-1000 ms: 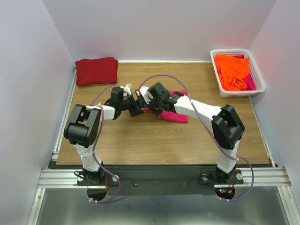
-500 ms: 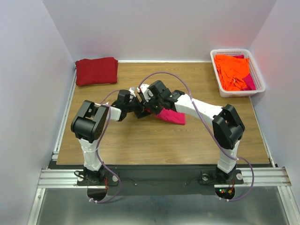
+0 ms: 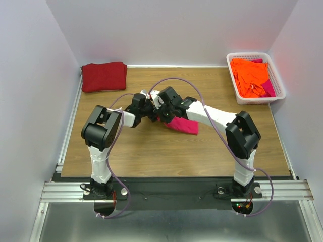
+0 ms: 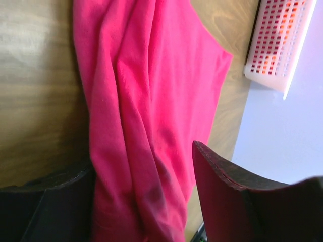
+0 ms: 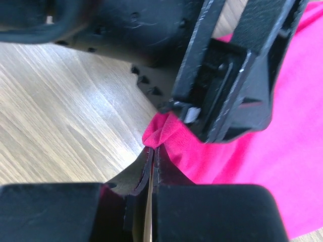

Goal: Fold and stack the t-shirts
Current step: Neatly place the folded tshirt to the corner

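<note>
Wood-grain table (image 3: 151, 156) between pale walls is your workspace, and over the last second the work at its middle has tightened. Your left arm has swung its elbow inward, and both grippers have crept together toward the far side. The bright pink t-shirt (image 3: 182, 124) now shows as a smaller, more bunched patch than it did. Read that as a fold or drag under way, not a finished one.

Your right gripper (image 5: 153, 151) is clamped on a small pinch of the shirt's edge. Your left gripper (image 4: 139, 161) has its fingers spread with cloth running between them, not squeezed. The shirt lies at the table's centre, just right of the grippers, rumpled into long lengthwise creases.

A folded maroon t-shirt (image 3: 104, 75) sits in the far-left corner. Orange t-shirts (image 3: 249, 75) wait in the white basket (image 3: 260, 100).
</note>
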### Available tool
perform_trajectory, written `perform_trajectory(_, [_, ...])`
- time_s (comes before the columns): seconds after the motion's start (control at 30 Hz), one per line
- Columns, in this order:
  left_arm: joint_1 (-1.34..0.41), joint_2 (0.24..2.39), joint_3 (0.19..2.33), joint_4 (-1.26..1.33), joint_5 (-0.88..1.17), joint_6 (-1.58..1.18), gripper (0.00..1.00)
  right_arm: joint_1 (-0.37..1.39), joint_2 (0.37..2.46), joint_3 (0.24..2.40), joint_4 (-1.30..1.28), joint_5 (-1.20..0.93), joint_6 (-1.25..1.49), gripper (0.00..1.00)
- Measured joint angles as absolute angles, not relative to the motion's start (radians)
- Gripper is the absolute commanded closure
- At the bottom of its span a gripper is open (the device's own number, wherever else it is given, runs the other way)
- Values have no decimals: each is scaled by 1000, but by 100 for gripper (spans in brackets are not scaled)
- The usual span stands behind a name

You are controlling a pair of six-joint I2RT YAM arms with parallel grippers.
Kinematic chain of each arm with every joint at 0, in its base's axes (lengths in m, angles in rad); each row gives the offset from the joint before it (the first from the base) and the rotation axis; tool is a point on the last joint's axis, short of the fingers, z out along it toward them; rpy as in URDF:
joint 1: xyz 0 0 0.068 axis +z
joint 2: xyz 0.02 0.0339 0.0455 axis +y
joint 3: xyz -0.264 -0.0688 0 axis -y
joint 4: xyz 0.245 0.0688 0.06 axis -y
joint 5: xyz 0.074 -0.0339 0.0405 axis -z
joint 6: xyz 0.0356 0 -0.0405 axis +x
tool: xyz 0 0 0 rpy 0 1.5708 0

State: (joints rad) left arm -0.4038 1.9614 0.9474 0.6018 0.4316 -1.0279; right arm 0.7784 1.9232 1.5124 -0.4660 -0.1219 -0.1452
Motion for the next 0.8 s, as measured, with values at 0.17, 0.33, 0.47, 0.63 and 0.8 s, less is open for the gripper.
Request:
perform_trajectory(0.17, [-404,1985,979,604,408,-1023,31,778,1923,1512,-464,-132,-134,99])
perform_trajectory(0.33, [-404,1998,989,612,406,-1012,40,778,1923,1512,-464,-141,-130,99])
perform_trajectory(0.47, [-404,2020,995,608,395,-985,88,778,1923,1512,-464,-144,-129,97])
perform_trajectory(0.63, [-402,2028,1056,516,377,-895,100,777,1923,1512,-463,-142,-119,43])
perform_trajectory(0.8, [-399,2070,1287,279,300,-649,100,746,1903,1507,-467,-150,-102,25])
